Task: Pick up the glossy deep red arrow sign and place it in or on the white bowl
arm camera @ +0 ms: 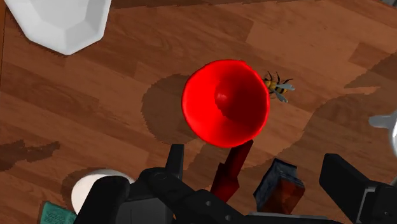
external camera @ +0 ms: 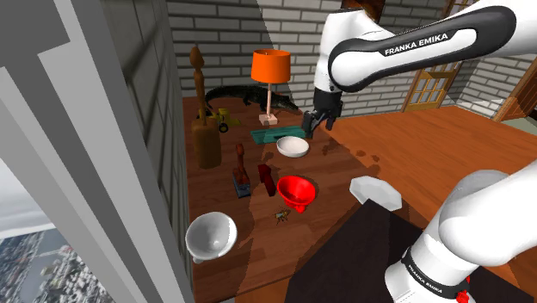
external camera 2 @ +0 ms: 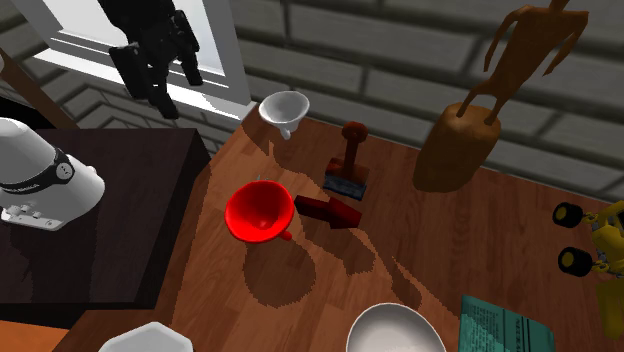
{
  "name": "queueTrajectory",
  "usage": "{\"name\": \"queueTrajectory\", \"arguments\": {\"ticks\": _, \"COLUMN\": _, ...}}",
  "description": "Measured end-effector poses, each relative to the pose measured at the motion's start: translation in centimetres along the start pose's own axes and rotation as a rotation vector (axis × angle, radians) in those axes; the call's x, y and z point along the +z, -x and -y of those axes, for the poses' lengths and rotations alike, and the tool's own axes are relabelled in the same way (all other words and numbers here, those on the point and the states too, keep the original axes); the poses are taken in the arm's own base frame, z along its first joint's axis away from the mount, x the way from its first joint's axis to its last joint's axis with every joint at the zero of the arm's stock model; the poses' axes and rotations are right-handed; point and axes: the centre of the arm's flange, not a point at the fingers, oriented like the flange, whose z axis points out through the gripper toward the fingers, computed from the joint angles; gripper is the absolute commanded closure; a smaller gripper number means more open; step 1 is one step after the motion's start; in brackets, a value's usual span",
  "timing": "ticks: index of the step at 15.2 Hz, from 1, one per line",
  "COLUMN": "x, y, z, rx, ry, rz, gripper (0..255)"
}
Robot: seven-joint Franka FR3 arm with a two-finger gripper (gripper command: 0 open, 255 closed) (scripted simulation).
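- Brick walls close in a dark wooden table (external camera: 404, 142) crowded with odds and ends; I'm looking down on it from above.
- My gripper (external camera: 311, 122) hangs well above the wood with its fingers (arm camera: 175, 162) spread apart and nothing between them.
- My target, the deep red arrow sign (external camera 2: 330, 210), sits between a bright red funnel (external camera 2: 260, 212) and a wooden-handled stamp (external camera 2: 350, 160), just beside both.
- From the shoulder view it looks propped up rather than flat, though I can't say for sure.
- In the wrist view the arrow sign (arm camera: 232, 168) shows below the gripper, between the fingers.
- The white bowl (external camera: 293, 146) stands apart from this cluster, next to a teal book (external camera: 275, 133).
- Handling, as I judge it: a small rigid piece, probably light, with a glossy skin that could slide under the pads.
- I would not expect it to give or break under a firm squeeze.
- I'd take it across the narrow shaft rather than the flared head, with the jaws square to its flat faces.
- Space is tight, so one finger must drop on the sign's open side, the other between sign and stamp.
- A clipped funnel could roll, and a nudge might topple the sign.
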Motion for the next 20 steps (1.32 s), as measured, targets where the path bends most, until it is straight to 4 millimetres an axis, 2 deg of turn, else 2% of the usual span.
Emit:
{"name": "queueTrajectory", "arguments": {"ticks": 6, "x": 6.7, "y": -4.6, "z": 0.4, "rx": 0.016, "ry": -0.012, "rz": 0.003, "gripper": 0}}
{"name": "queueTrajectory", "arguments": {"ticks": 12, "x": 13.1, "y": -9.0, "z": 1.7, "rx": 0.032, "ry": -0.025, "rz": 0.006, "gripper": 0}}
{"name": "queueTrajectory", "arguments": {"ticks": 14, "x": 15.4, "y": -10.1, "z": 1.7, "rx": 0.038, "ry": -0.030, "rz": 0.008, "gripper": 0}}
{"name": "queueTrajectory", "arguments": {"ticks": 20, "x": 21.9, "y": -14.9, "z": 2.1, "rx": 0.054, "ry": -0.043, "rz": 0.011, "gripper": 0}}
